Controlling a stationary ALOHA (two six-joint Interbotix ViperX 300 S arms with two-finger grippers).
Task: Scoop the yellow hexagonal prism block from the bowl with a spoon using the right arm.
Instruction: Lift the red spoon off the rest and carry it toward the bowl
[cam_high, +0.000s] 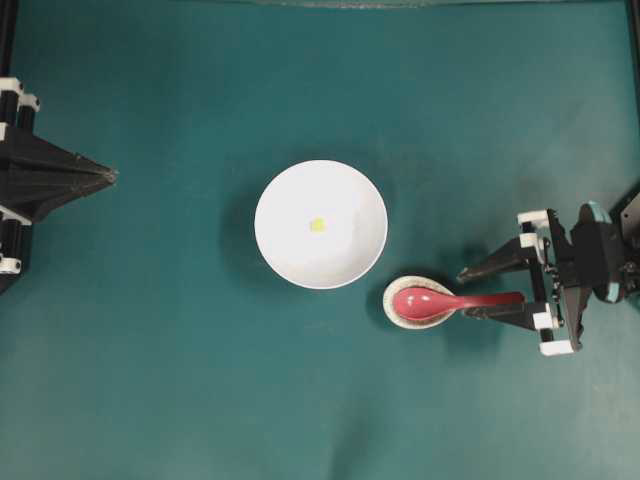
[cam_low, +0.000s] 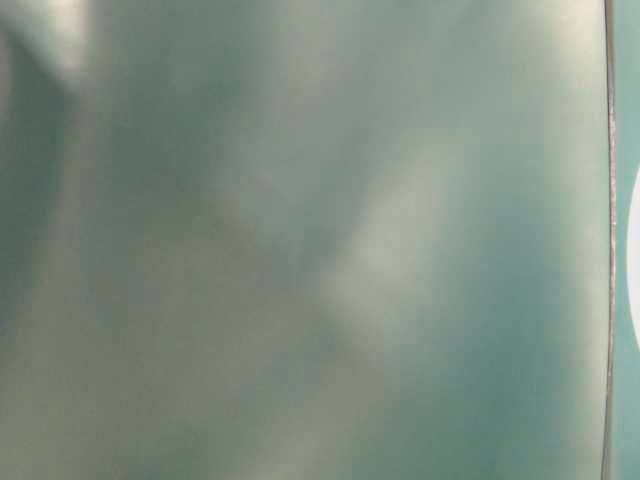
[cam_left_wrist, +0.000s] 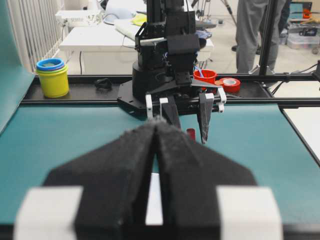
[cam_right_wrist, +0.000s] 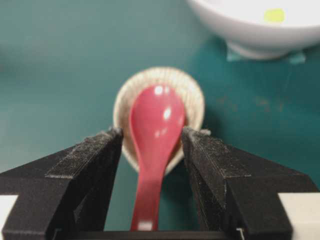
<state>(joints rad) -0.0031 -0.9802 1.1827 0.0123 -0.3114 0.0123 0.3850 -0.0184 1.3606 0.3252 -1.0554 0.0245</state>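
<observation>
The yellow block (cam_high: 317, 225) lies in the middle of the white bowl (cam_high: 280, 240) at the table's centre; both also show at the top right of the right wrist view, the block (cam_right_wrist: 274, 15) and the bowl (cam_right_wrist: 240, 30). The red-pink spoon (cam_high: 440, 300) rests with its scoop in the speckled spoon rest (cam_high: 393, 308), just right of the bowl, handle pointing right. My right gripper (cam_high: 466, 296) is open, its jaws on either side of the spoon's handle (cam_right_wrist: 150, 195) without touching it. My left gripper (cam_high: 112, 176) is shut and empty at the far left.
In the left wrist view a stack of yellow and blue cups (cam_left_wrist: 52, 76) and red items (cam_left_wrist: 205, 76) stand beyond the table's far edge, behind the right arm. The table-level view is a blurred teal surface.
</observation>
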